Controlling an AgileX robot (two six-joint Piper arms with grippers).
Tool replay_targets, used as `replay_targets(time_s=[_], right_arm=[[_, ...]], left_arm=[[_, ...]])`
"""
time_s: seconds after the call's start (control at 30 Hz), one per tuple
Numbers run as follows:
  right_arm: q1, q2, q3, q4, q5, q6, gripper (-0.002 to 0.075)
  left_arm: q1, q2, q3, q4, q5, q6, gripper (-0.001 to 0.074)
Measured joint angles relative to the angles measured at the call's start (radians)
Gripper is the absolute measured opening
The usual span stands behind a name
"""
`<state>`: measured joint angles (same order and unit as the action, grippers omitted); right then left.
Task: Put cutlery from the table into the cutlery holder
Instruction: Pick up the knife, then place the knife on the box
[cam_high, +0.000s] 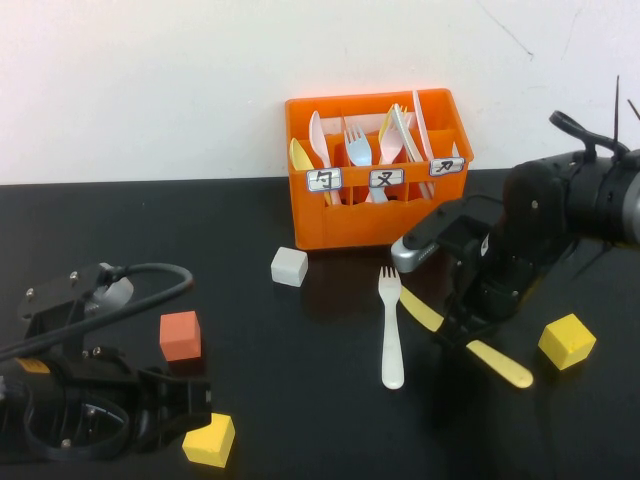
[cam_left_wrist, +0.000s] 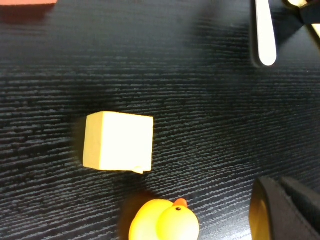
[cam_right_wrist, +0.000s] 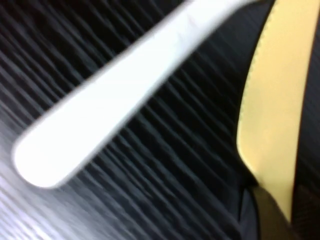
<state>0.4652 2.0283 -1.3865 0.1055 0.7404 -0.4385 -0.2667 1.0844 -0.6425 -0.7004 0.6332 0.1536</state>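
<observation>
The orange cutlery holder stands at the back of the black table with several utensils upright in it. A white fork lies flat in front of it; its handle also shows in the left wrist view and the right wrist view. A pale yellow knife lies slanted to the fork's right. My right gripper is down over the knife's middle, fingers closed against the blade. My left gripper is shut and empty at the front left.
A white cube sits in front of the crate's left end. A red cube and a yellow cube lie by my left gripper, another yellow cube right of the knife. A yellow rubber duck sits by the cube.
</observation>
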Motion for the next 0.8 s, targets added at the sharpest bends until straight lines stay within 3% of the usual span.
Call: replay_targets(time_s=[0.47,0.8], right_arm=[[0.001,-0.120,0.028,0.072,0.033,0.000,0.0105],[0.001,-0.194,0.028,0.224,0.022,-0.068,0.0105]], left_arm=[[0.000,0.000,0.000,-0.001,0.000,0.000,-0.0001],[0.000,0.000,0.000,-0.001,0.000,0.000,-0.0001]])
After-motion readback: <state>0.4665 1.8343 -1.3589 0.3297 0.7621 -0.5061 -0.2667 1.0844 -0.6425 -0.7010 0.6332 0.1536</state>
